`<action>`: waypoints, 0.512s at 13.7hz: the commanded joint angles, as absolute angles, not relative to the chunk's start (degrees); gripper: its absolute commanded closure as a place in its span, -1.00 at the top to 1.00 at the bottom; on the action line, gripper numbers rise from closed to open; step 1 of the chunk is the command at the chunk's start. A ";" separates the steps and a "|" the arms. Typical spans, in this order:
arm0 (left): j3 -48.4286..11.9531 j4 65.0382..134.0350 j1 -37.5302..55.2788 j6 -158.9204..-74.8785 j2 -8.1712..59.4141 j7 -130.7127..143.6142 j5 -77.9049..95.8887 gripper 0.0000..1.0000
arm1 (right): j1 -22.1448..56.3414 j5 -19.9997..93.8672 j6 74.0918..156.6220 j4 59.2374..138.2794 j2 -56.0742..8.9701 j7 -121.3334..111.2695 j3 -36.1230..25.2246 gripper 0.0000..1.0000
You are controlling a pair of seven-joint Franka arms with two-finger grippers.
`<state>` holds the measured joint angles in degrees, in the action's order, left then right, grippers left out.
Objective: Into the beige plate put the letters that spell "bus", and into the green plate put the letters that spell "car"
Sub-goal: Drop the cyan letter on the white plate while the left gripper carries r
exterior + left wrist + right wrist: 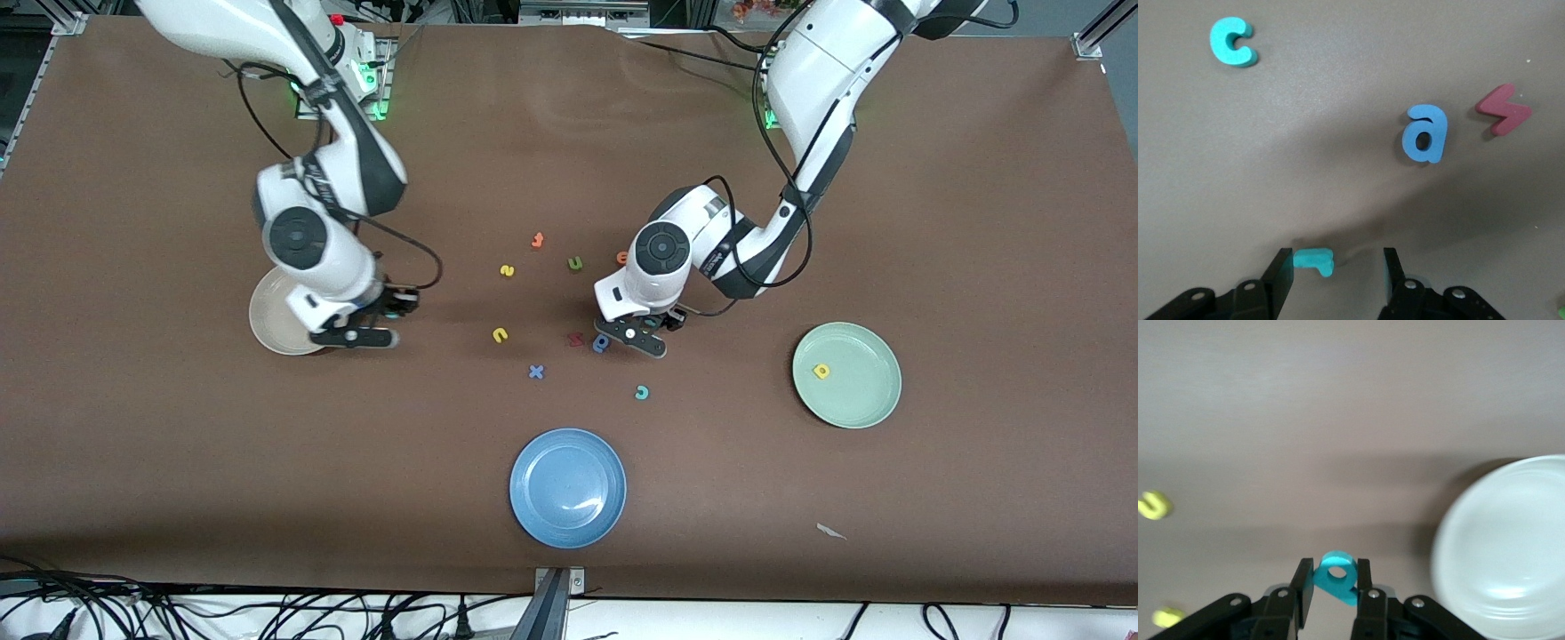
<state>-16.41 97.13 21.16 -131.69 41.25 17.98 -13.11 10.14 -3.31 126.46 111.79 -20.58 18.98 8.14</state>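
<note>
The brown table [178, 462] carries three plates: the beige plate [271, 322] toward the right arm's end, the green plate [858, 391] toward the left arm's end with a yellow a [821, 371] already in it, and a blue plate [567, 487] nearest the front camera. The right gripper [1331, 581] hangs over the table just beside the beige plate, its fingers pinched shut on a teal b [1336, 577]; the plate lies to one side of the fingers, not under them, so a short sideways carry seems needed before release. The left gripper [1335, 268] is low over the scattered letters in the middle of the table, fingers part-way closed around a teal r [1315, 260]; the r sits against one finger with a gap to the other, its long axis running across the gap. The teal c [642, 392] lies nearer the front camera.
</note>
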 commanded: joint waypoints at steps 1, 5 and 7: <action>-15.82 96.24 21.71 -132.54 42.71 18.72 -14.85 0.24 | 3.97 -2.29 128.48 118.90 -16.53 7.95 8.96 -0.57; -15.73 97.12 20.92 -132.28 42.54 18.02 -15.12 0.22 | -3.50 -2.46 136.73 124.71 -16.96 -2.97 8.88 -0.56; -15.82 97.12 20.74 -131.84 42.28 17.93 -15.47 0.21 | -4.57 -2.20 138.34 125.94 -17.84 -3.26 8.88 -0.39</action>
<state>-15.72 97.30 20.96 -132.23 42.14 17.90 -13.68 -3.33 -3.28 136.31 123.59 -18.53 -1.63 7.94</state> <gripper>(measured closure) 0.392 0.700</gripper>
